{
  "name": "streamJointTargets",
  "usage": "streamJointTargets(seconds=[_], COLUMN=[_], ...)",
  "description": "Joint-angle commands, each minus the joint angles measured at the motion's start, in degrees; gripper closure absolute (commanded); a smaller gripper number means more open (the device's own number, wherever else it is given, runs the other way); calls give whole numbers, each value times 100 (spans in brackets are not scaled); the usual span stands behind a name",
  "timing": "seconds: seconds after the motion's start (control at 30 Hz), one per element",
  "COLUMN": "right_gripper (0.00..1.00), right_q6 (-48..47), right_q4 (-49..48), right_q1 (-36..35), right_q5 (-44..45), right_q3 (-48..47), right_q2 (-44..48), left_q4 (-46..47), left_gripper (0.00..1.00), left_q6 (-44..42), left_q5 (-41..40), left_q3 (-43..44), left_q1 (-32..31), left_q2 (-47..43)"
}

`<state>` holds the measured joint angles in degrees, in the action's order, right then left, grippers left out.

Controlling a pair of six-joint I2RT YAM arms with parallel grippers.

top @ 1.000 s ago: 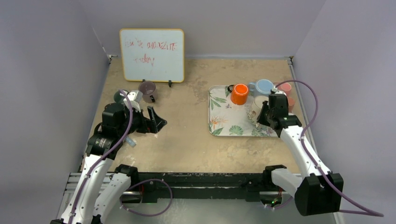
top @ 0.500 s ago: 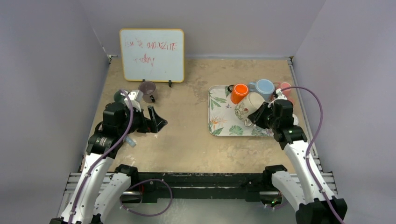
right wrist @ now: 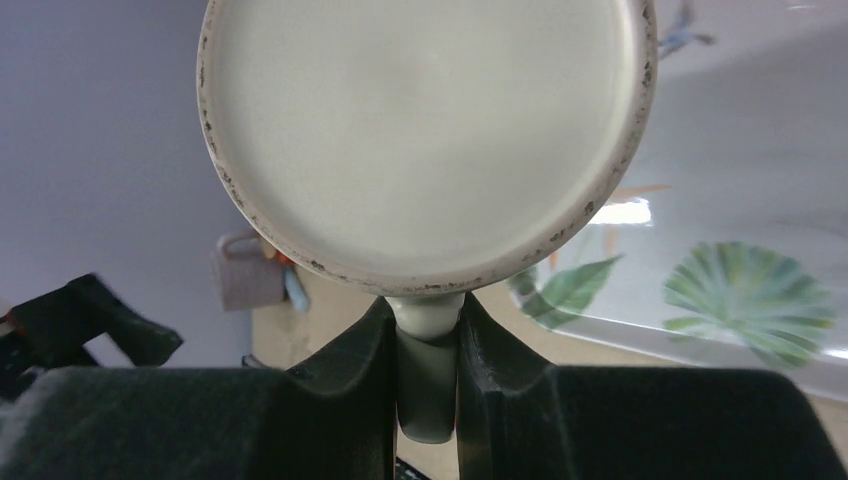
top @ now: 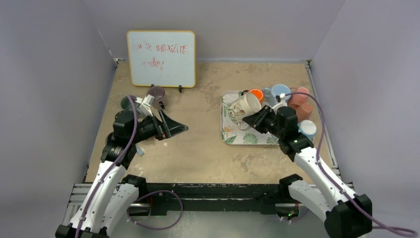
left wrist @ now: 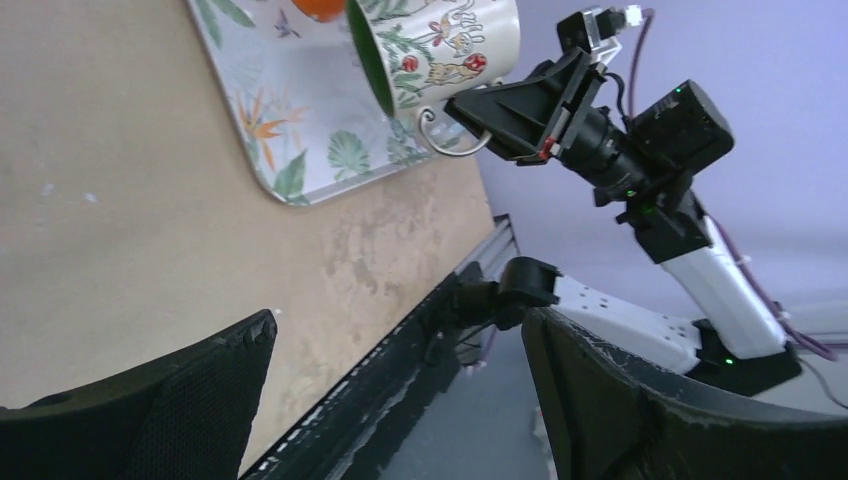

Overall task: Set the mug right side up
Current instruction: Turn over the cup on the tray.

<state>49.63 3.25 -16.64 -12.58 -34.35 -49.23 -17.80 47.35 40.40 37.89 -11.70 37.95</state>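
1. Mug (top: 242, 105): the cream floral one hangs in the air over the left part of the tray (top: 230, 138). It lies roughly on its side, with its mouth turned left and its flat base facing my right wrist.
2. My right claw (top: 255, 120) is nearly closed, pinching the mug by its handle alone, which sits squeezed between the two black fingers (right wrist: 350, 370).
3. My left claw (top: 176, 129) gapes wide and holds nothing. It hangs over the surface (top: 208, 148) on the left, pointing toward the mug.
4. As I judge it, the step in hand is the turn itself. I should roll the right wrist until the mouth faces up, keeping the pinch firm, since the whole cup hangs off one handle.
5. Then I should lower it onto a bare patch, clear of the orange mug (top: 256, 92) and the others crowded at the far right of the tray. I should let go only once the base sits flat.
6. The mug looks like glazed ceramic, smooth, with a green inside (left wrist: 372, 55) and a speckled ring around the base (right wrist: 428, 140).
7. The tray is glossy with a leaf print, so it is probably slick. The surface is matte, mottled tan.
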Motion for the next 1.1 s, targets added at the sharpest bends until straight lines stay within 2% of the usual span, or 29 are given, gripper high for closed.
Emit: streamJointTargets(seconds=[0.0, 0.17, 0.3, 0.4, 0.63, 0.8, 0.9, 1.07], right_gripper=[100, 100, 100, 100, 100, 100, 100, 100], right_q6=[744, 972, 1262, 1304, 1383, 1519, 1393, 1083], right_q4=[-2284, -3004, -3747, -4056, -4544, -4909, -4612, -4375], right_q1=[-711, -1545, -1997, -2310, -2708, -2928, -3024, -3031], right_q5=[172, 575, 801, 891, 1012, 1010, 1095, 1227], right_q3=[-286, -589, -806, -1144, -1651, -1832, -2054, -2040], right_q2=[-181, -684, -1101, -1439, -1921, -2219, -2335, -2364], left_q4=[1586, 2717, 3783, 4254, 4688, 5301, 5496, 5472], left_gripper=[7, 4, 0, 0, 1, 6, 9, 13], left_q6=[1180, 1861, 2456, 2663, 2968, 3382, 3587, 3439], left_q5=[863, 1133, 1171, 1172, 1083, 888, 757, 670], left_q3=[-219, -537, -920, -1024, -1130, -1325, -1402, -1486], left_q1=[-11, -14, -8, -10, -12, -9, -12, -7], left_q2=[359, 569, 625, 729, 909, 993, 1056, 1124])
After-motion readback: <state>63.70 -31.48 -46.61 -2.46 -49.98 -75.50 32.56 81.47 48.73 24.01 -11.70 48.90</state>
